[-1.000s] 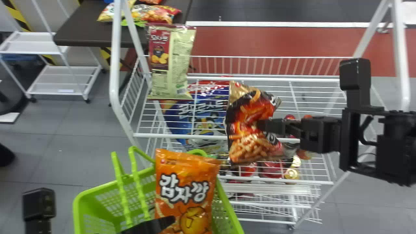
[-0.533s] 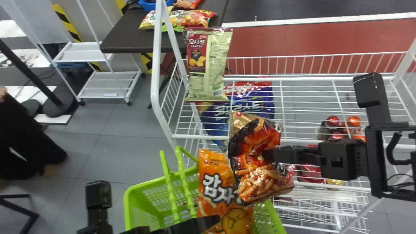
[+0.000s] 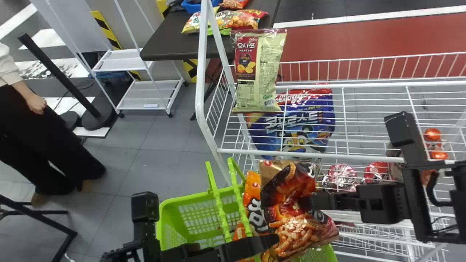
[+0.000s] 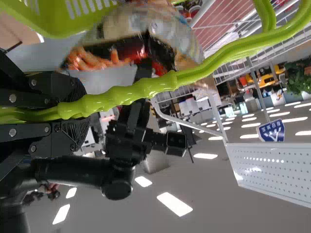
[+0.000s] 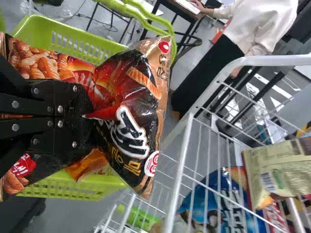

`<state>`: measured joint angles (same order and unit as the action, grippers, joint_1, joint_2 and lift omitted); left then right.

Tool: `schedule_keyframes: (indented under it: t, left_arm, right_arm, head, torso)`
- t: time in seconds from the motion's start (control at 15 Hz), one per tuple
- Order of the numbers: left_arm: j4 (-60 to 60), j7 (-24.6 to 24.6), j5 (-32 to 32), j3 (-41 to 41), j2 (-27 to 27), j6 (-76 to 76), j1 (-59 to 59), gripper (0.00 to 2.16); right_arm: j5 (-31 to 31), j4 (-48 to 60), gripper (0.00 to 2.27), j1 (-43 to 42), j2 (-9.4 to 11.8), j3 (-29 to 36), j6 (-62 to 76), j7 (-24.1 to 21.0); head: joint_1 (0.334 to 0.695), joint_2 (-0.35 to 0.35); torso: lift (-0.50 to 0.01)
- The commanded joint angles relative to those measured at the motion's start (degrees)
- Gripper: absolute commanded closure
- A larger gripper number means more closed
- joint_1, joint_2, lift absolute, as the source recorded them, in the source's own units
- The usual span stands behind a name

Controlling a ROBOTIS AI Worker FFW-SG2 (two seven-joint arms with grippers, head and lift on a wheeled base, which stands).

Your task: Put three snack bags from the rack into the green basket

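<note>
My right gripper (image 3: pixel 309 202), in the right wrist view the right gripper (image 5: pixel 88 116), is shut on a black-and-red snack bag (image 3: pixel 291 218) at the green basket's right side, partly over an orange snack bag (image 3: pixel 251 189) that stands in the basket. The left gripper (image 3: pixel 271 241) is at the green basket (image 3: pixel 168 222); in the left wrist view this left gripper (image 4: pixel 80 115) is shut on the basket's handle (image 4: pixel 146 88). A cream-and-maroon snack bag (image 3: pixel 267 72) stands upright at the left of the rack's upper basket (image 3: pixel 255 152). The orange bag's lower part is hidden.
Below and behind the rack's wires lies a large blue bag (image 3: pixel 269 127), with red-topped items (image 3: pixel 376 171) to its right. A dark table (image 3: pixel 171 40) with more bags stands behind, beside a white cart (image 3: pixel 127 99). The rack's white post (image 3: pixel 201 72) rises left of the cream-and-maroon bag.
The head view has turned left. My right gripper has brought the black-and-red bag down and leftward from the rack, to where it overlaps the orange bag. The left gripper still holds the handle.
</note>
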<state>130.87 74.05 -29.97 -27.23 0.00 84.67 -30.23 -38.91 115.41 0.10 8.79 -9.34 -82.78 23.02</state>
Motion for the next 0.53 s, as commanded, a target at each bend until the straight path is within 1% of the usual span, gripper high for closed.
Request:
schedule_keyframes:
  t: [0.0, 0.2, 0.33, 0.47]
  left_arm:
    - [-0.09, 0.65, -3.08, 0.78, 0.0, 1.08, 0.17, 2.15]
    - [-1.14, 1.62, -7.21, 0.86, 0.0, 3.01, 0.34, 2.15]
    - [-2.37, 2.24, -7.74, 0.86, 0.09, 3.54, 0.78, 2.15]
    - [-4.04, 3.03, -7.56, 0.95, 0.26, 3.71, 1.4, 2.15]
  right_arm:
    - [0.06, -2.65, 2.24, 0.07, -0.53, -1.91, 2.66, 0.8]
    - [0.24, -3.09, 2.24, 0.07, -1.24, -3.84, 3.89, 1.77]
    - [-0.99, -2.56, 2.24, 0.07, -1.41, -4.02, 3.36, 1.86]
    - [-1.87, -1.59, 2.24, 0.34, -1.5, -4.28, 2.84, 2.21]
  head:
    - [0.695, 0.305]
    - [0.695, 0.32]
    - [0.695, 0.345]
    - [0.695, 0.35]
  torso:
    - [0.0]
    - [0.0]
    - [0.0]
    - [0.0]
